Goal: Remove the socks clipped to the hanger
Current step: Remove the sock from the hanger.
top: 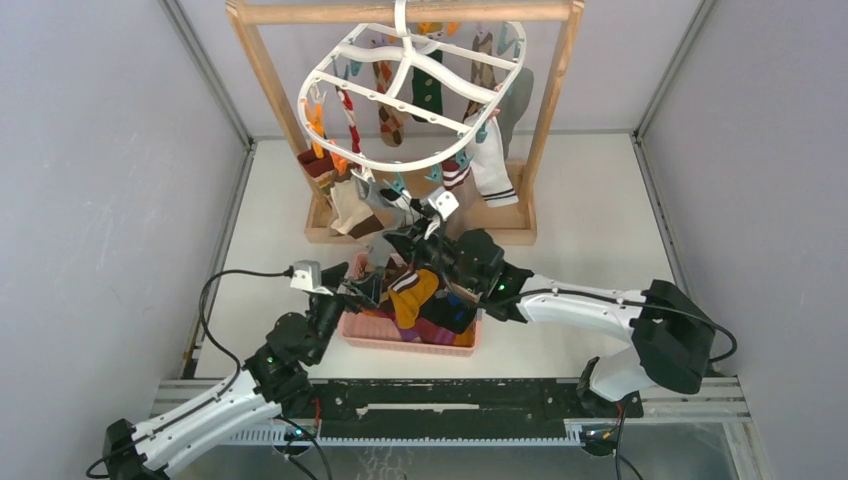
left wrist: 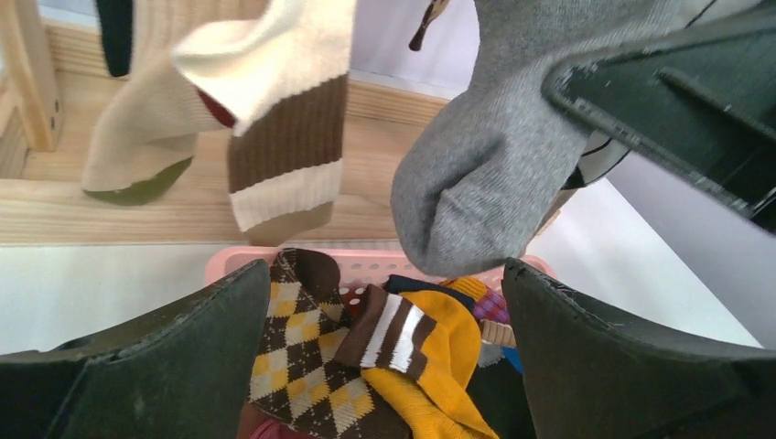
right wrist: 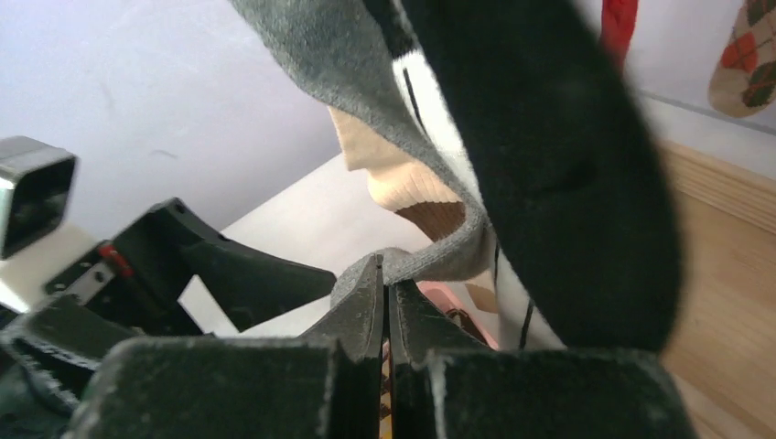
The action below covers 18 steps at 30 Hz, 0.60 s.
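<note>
While the grey sock [left wrist: 476, 174] hangs lengthwise straight down from the near rim of the hanger [top: 415, 165], right gripper [right wrist: 385, 297] clamped on its lower part from the side; left gripper [left wrist: 384, 311] spread, empty, just below it over the pink basket [left wrist: 366, 262].

Top view sits high behind both arm bases, looking down and forward over the white surface [top: 600, 210] to the hanger [top: 410, 100]. Left wrist view is low and very near, facing forward through the left hand [left wrist: 386, 283] over the pink basket [left wrist: 233, 261]. Right wrist view is even nearer, tilted slightly down; both wrist views share the grey sock [left wrist: 476, 183].
</note>
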### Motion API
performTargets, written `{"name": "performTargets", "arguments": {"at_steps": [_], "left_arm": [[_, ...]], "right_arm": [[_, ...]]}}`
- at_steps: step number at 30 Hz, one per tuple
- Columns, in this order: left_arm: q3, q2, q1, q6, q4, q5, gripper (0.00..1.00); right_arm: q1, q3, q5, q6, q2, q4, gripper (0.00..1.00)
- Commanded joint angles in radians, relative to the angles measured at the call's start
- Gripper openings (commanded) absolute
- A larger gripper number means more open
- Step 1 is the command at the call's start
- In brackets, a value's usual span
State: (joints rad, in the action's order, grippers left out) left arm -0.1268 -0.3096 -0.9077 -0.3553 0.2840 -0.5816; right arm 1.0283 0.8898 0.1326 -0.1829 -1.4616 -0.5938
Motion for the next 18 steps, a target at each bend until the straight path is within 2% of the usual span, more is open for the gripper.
{"name": "performTargets", "arguments": {"at_steps": [1, 14, 18], "left_arm": [[0.004, -0.071, -0.003, 0.048, 0.14, 0.095, 1.0], [0.006, -0.198, -0.004, 0.086, 0.332, 0.245, 1.0], [0.003, -0.231, -0.004, 0.095, 0.358, 0.24, 1.0]], "right_arm": [[-0.042, -0.03, -0.187, -0.079, 0.076, -0.012, 0.02], [-0.05, -0.06, -0.259, -0.089, 0.126, 0.02, 0.02], [-0.05, -0.071, -0.263, -0.09, 0.134, 0.018, 0.03]]}}
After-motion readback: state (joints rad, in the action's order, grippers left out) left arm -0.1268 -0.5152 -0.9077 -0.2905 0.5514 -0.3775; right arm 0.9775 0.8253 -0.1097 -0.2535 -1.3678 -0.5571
